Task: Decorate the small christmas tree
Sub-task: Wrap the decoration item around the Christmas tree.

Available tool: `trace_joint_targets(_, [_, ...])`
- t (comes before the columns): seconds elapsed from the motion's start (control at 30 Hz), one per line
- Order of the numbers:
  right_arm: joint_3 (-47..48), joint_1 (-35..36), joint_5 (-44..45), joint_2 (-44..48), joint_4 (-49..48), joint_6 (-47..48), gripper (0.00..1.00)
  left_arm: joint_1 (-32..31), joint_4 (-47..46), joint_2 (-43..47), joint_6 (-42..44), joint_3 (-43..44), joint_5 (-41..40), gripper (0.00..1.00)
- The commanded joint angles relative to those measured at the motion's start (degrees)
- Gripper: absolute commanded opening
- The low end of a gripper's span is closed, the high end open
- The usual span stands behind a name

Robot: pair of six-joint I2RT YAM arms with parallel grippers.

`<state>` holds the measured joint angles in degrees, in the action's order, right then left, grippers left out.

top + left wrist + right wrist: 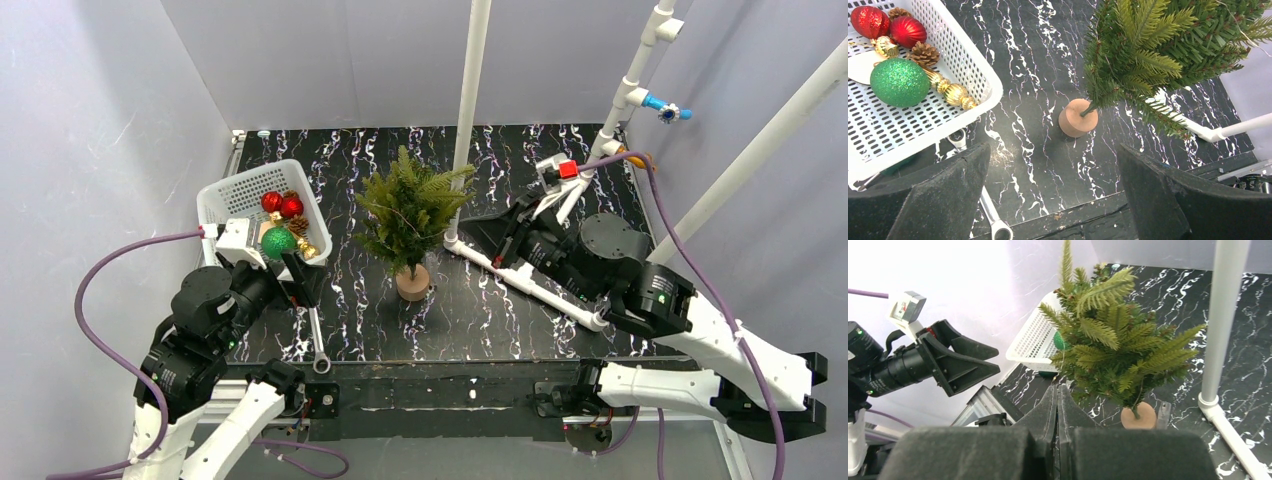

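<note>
Left wrist view: left gripper (1052,160) spread wide, one small christmas tree (1148,50) upright ahead-right of it, one white basket (898,132) ahead-left holding two red baubles (908,31), one green bauble (899,82), maybe two pine cones (924,53); right gripper (1057,395) pinched closed.

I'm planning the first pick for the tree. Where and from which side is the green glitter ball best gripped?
Probably from straight above, closing across the middle of the green glitter ball: it is round and lies low in the white basket, whose walls block side approaches. Stay clear of the gold ornament beside it.
</note>
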<state>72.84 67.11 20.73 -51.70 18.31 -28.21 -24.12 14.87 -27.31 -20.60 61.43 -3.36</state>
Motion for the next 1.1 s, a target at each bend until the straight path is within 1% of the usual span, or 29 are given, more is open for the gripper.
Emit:
trace_joint_targets(0.0, [0.72,-0.23,4.65,1.29,0.70,1.56,0.01,-0.14,-2.13,-0.71,-0.27,-0.06,0.23,1.00])
trace_joint_targets(0.23, [2.54,-0.74,4.96,-0.99,0.07,3.64,0.01,-0.14,-2.31,-0.98,-0.75,0.17,0.46,0.99])
trace_joint_targets(0.33, [3.88,-2.07,4.75,-2.34,-0.61,4.70,0.01,-0.14,-2.34,-1.03,-0.85,0.42,0.54,0.99])
trace_joint_targets(0.53, [5.57,-6.63,1.17,-2.99,-2.48,4.82,0.01,-0.14,-1.48,-0.86,-0.37,1.18,0.36,0.99])
trace_joint_targets(0.73, [6.08,-8.30,-1.97,-2.41,-4.38,3.99,0.01,-0.14,-1.42,-0.88,-0.26,1.40,0.36,0.99])
trace_joint_targets(1.07, [5.22,-9.57,-0.91,-2.29,-3.63,4.67,0.01,-0.14,-1.85,-1.31,-0.58,1.19,0.94,0.99])
